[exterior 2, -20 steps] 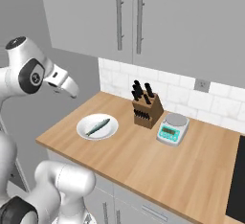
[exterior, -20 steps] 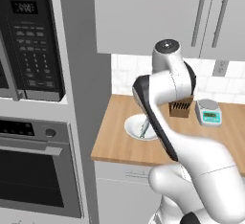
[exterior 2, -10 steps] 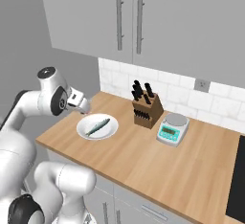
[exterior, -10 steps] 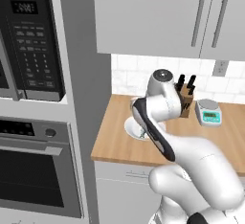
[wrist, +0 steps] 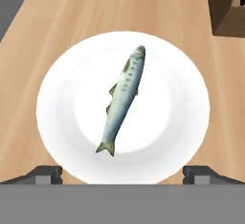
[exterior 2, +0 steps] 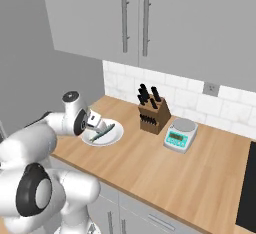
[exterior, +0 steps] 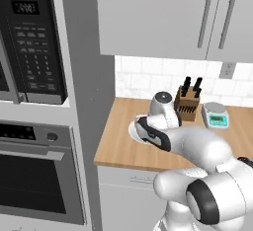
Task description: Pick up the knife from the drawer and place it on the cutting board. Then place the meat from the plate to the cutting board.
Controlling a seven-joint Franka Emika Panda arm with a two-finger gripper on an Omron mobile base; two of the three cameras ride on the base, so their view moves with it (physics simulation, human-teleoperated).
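1. Left base view: my arm folds low over the counter point(exterior: 123, 146), hiding most of the plate point(exterior: 133, 132).
2. Right base view: my pincer point(exterior 2: 101, 126) hovers at the plate's point(exterior 2: 114, 139) eleven o'clock edge.
3. Hand view: fingertips point(wrist: 45, 173) spread wide, empty, straddling the plate point(wrist: 62, 103); the meat point(wrist: 122, 98) lies centred, tail toward six o'clock, ready for grasping.

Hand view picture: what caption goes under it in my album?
Open hand above a small fish on a white plate.
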